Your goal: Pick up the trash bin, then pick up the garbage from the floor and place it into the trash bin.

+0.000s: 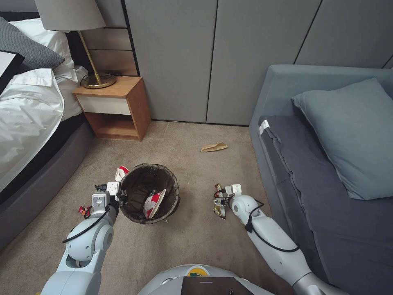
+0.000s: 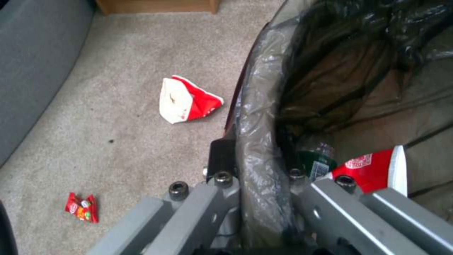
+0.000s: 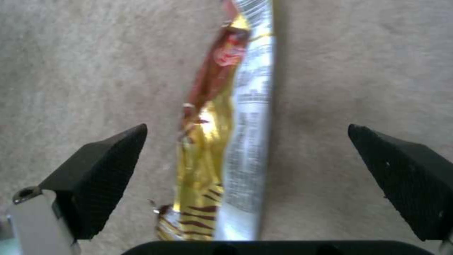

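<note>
The left gripper (image 1: 118,196) is clamped on the near-left rim of the trash bin (image 1: 172,207); in the left wrist view its grey metal fingers (image 2: 198,209) straddle the bag-covered rim, one outside and one inside. The bin is round and lined with a thin, crinkled dark plastic bag (image 2: 330,78) folded over the edge. Inside it lie two items: a crushed red-and-white paper cup (image 1: 153,203) and a clear bottle with a green label (image 2: 317,163).

The right gripper (image 1: 217,201) hovers low over the carpet to the bin's right, well apart from it. Its two black, textured, wedge-shaped pads (image 3: 99,173) are spread wide, with a glossy gold-and-silver snack wrapper (image 3: 226,141) lying lengthwise between them and touching neither.

Three more pieces of litter lie on the short-pile beige carpet (image 1: 192,241): a small red candy wrapper (image 2: 82,207) beside the left arm, a flattened red-and-white paper cup (image 2: 186,99) just behind the bin's left side, and a tan paper scrap (image 1: 214,147) farther off toward the wall.

A grey bed base (image 1: 37,184) bounds the left side, and a grey sofa (image 1: 327,184) with one blue-grey cushion (image 1: 352,135) stands close beside the right arm. A wooden nightstand (image 1: 114,108) carrying one brass lamp (image 1: 88,49) stands against the panelled wall.
</note>
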Robot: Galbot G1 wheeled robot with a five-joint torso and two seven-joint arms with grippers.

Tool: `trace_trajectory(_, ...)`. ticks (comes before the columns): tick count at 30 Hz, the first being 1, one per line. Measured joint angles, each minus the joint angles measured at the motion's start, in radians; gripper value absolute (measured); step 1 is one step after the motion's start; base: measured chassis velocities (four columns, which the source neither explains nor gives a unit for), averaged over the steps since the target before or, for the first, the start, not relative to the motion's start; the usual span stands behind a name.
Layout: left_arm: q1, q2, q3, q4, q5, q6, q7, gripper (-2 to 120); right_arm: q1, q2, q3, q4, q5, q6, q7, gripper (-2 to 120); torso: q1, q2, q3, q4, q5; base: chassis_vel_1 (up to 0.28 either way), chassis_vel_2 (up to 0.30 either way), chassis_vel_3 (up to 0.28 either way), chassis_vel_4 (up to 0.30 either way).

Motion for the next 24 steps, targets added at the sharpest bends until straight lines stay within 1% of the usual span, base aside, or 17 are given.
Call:
trace_trajectory(2,0.000,0.000,-0.001,0.000,0.000,0.000,0.000,3,0.008,0.013,-0.005,-0.020,-0.009,0.006,-0.007,100,0.000,0.000,0.000,0.0001,0.0001,0.000,0.000,0.000,0.000)
trace_trajectory(4,-0.001,0.000,-0.001,0.000,0.000,0.000,0.001,3,0.028,0.037,-0.012,-0.070,-0.035,0.021,-0.024,100,0.000,0.000,0.000,0.0000,0.0001,0.000,0.000,0.000,0.000)
trace_trajectory(9,-0.001,-0.001,-0.001,0.000,0.001,0.000,0.001,3,0.042,0.051,-0.020,-0.097,-0.049,0.029,-0.030,100,0.000,0.000,0.000,0.0001,0.0000,0.000,0.000,0.000,0.000)
trace_trajectory(11,-0.001,-0.001,-0.002,0.001,0.001,0.000,0.001,3,0.053,0.064,-0.022,-0.128,-0.059,0.039,-0.035,100,0.000,0.000,0.000,0.0000,0.0000,0.000,0.000,0.000,0.000)
trace_trajectory(21,-0.002,0.001,-0.007,0.003,0.000,0.000,0.002,3,0.059,0.083,-0.017,-0.219,-0.113,0.076,-0.075,100,0.000,0.000,0.000,-0.0003,-0.0001,0.000,0.000,0.000,0.000)
trace_trajectory(24,-0.003,0.001,-0.007,0.006,0.000,0.000,0.003,3,0.067,0.092,-0.013,-0.242,-0.117,0.089,-0.081,100,0.000,0.000,0.000,-0.0005,-0.0008,0.000,0.000,0.000,0.000)
